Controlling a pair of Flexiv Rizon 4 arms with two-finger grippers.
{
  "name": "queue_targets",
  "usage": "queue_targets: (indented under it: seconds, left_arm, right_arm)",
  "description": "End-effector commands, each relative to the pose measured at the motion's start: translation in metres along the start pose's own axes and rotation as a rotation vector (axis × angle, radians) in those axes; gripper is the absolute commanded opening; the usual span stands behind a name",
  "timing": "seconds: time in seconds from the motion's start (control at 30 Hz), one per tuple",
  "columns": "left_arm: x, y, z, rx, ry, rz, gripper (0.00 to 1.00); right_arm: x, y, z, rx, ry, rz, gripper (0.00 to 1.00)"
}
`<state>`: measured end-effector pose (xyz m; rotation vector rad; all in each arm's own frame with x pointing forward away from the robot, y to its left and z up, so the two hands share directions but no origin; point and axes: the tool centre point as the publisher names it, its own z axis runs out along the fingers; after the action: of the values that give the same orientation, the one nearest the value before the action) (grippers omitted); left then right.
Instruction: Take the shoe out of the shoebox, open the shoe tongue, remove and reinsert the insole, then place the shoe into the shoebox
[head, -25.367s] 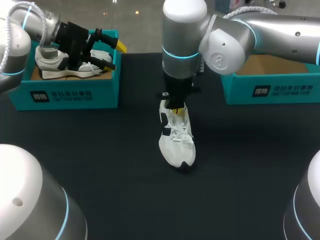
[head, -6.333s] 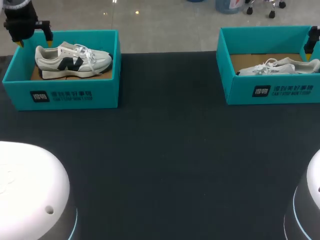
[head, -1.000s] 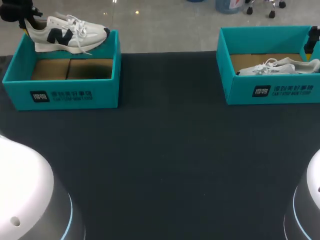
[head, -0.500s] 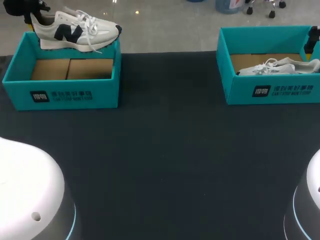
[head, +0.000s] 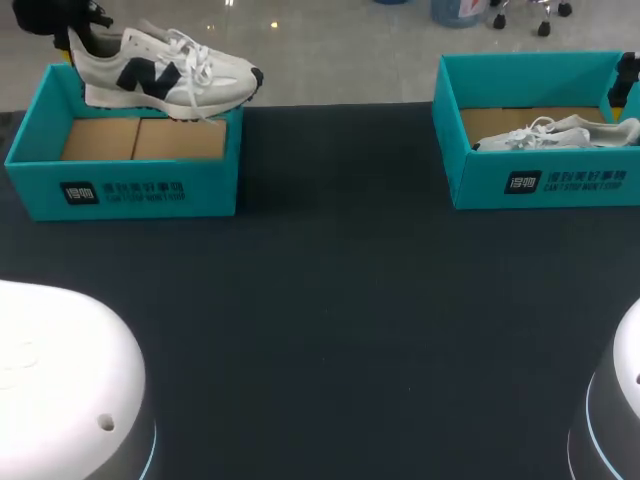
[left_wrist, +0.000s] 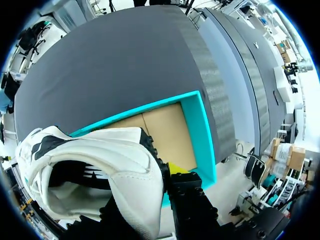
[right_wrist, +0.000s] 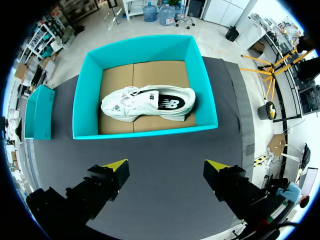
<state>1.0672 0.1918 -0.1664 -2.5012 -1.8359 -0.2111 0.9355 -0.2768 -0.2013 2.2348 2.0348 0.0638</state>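
Above the shoebox (head: 120, 185) — shoe (head: 165, 80) (heel in left pincer (head: 72, 42)).

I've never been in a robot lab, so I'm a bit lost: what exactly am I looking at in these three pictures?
This is a two-armed robot at a black table. The wide picture looks down from above and behind it; each round picture comes from a camera on one wrist. The left gripper pinches a white sneaker by its heel, above the empty teal left shoebox. The right gripper hangs open, with the matching right shoebox ahead of it; a second shoe lies inside.
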Motion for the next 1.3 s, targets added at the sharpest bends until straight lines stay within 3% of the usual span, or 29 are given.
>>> queue_targets:
  seconds: [0.03, 0.5, 0.83, 1.3]
  left_arm:
    - [-0.017, -0.03, -0.008, -0.055, 0.054, -0.001, 0.0]
    - [-0.094, -0.07, -0.021, -0.005, 0.042, -0.041, 0.0]
    - [-0.157, -0.101, -0.027, -0.002, 0.023, 0.044, 0.0]
    - [-0.221, -0.128, -0.037, -0.005, -0.025, 0.105, 0.0]
  right_arm:
    - [0.0, 0.0, 0.0, 0.0, 0.001, 0.0, 1.0]
    - [0.0, 0.0, 0.0, 0.0, 0.001, 0.0, 1.0]
    - [0.0, 0.0, 0.0, 0.0, 0.001, 0.0, 1.0]
    - [0.0, 0.0, 0.0, 0.0, 0.001, 0.0, 1.0]
